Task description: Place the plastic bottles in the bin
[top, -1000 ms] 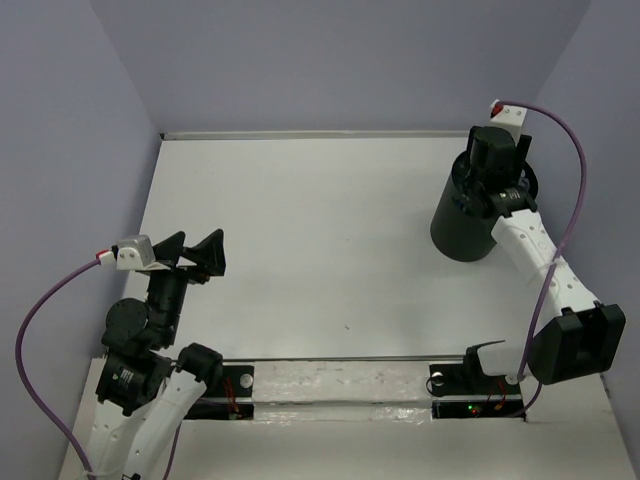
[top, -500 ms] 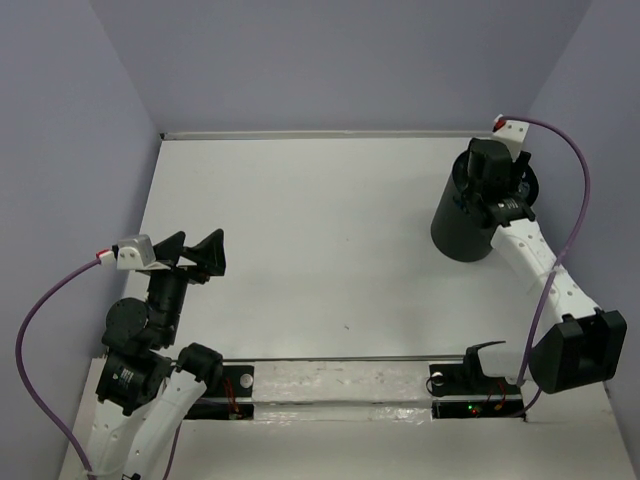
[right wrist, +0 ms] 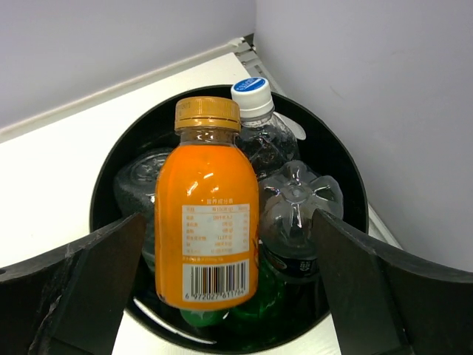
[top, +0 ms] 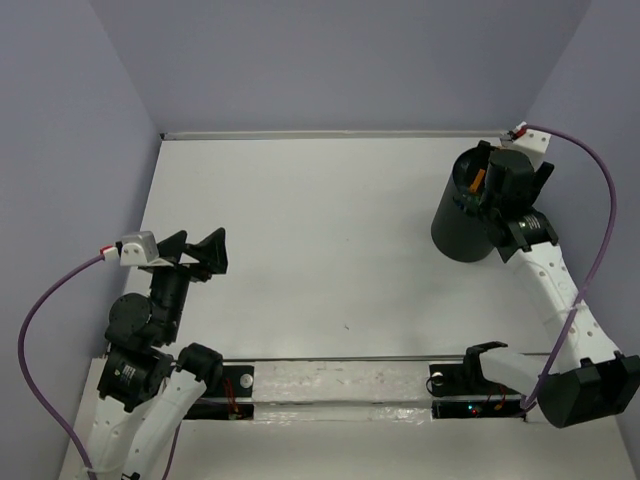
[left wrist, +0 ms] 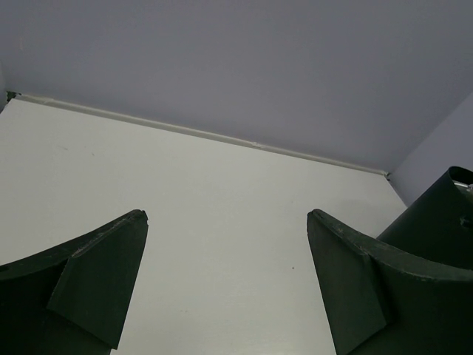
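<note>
All done, probably. Dropped squat orange plastic bottle [right wrist: 207, 214] onto clear bottles [right wrist: 295, 207] in tall black cylindrical plastic bin [top: 455, 235]; right gripper [right wrist: 229, 218] still above bin, jaws wide apart, empty. Left gripper [left wrist: 228, 214] spread too, idle.

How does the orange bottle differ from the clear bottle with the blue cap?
The orange bottle is opaque; the clear bottle is see-through. The orange bottle has a tan cap, the clear bottle a blue-and-white one. The orange bottle lies on top, partly covering the clear bottle. Both are in the bin, caps toward its far rim.
</note>
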`<state>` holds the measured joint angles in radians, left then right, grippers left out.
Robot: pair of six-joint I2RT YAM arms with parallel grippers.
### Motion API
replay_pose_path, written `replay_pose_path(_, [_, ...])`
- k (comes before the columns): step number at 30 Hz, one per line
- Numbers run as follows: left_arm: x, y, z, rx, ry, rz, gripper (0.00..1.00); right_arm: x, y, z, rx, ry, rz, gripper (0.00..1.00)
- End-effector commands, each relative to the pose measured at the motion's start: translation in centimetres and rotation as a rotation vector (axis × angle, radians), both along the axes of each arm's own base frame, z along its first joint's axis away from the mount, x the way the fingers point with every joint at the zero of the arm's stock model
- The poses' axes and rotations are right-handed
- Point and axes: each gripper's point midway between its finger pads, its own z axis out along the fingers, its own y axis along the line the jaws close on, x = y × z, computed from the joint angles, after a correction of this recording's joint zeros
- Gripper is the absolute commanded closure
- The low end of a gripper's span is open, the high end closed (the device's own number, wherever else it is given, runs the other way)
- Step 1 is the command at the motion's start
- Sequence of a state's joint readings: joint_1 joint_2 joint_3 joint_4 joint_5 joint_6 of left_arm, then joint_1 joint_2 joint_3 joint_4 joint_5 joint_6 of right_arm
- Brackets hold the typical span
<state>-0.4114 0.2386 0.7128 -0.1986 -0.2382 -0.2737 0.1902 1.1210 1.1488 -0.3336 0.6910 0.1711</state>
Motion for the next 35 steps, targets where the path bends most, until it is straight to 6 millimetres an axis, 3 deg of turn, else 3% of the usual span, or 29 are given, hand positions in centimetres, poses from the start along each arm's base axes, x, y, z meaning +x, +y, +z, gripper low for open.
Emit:
replay_pose_path(1, [0.7,-0.2,0.5,0.010,-0.018,0.003,0.01,-0.9,1.1,2.0,0.070,-0.070,0.066,0.01])
replay_pose_path(3, [0.8,-0.2,0.5,0.012,-0.012,0.005,0.01,-1.3,1.9,3.3,0.108,-0.114,0.115,0.01])
replay_pose_path(5, [0.8,-0.2,0.5,0.014,-0.014,0.006,0.01,-1.5,4.0,4.5,0.179,-0.161,0.229,0.00])
replay_pose_path(7, [0.6,-0.3,0.8,0.018,-0.022,-0.001,0.01,-2.6,6.0,6.5,0.255,-0.240,0.341,0.00])
replay_pose_path(12, [-1.0,-0.7,2.5,0.006,-0.110,-0.059,0.01,-6.7,8.3,10.9,0.330,-0.421,0.518,0.00])
replay_pose_path(16, [-2.4,-1.1,5.1,-0.017,-0.184,-0.107,0.01,-11.8,8.7,14.8,0.406,-0.576,0.592,0.00])
replay_pose_path(17, [-2.6,-1.1,5.8,-0.022,-0.197,-0.113,0.01,-14.5,9.4,16.6,0.422,-0.647,0.668,0.00])
replay_pose_path(19, [-3.6,-1.2,8.3,-0.045,-0.253,-0.141,0.01,-17.4,10.7,18.3,0.413,-0.712,0.791,0.00])
replay_pose_path(21, [-4.7,-1.4,10.8,-0.071,-0.313,-0.173,0.01,-21.0,10.8,20.4,0.390,-0.820,0.854,0.00])
replay_pose_path(25, [-6.5,-1.6,14.2,-0.097,-0.412,-0.219,0.01,-25.3,9.8,21.5,0.327,-0.934,0.870,0.00])
replay_pose_path(27, [-6.5,-1.4,14.6,-0.101,-0.414,-0.211,0.01,-27.0,9.0,21.8,0.299,-0.986,0.846,0.00])
replay_pose_path(31, [-6.3,-1.7,14.3,-0.105,-0.395,-0.222,0.01,-28.5,8.3,21.6,0.246,-1.023,0.826,0.00])
replay_pose_path(35, [-7.2,-1.6,14.6,-0.145,-0.423,-0.242,0.01,-28.7,7.9,21.3,0.217,-1.010,0.809,0.00])
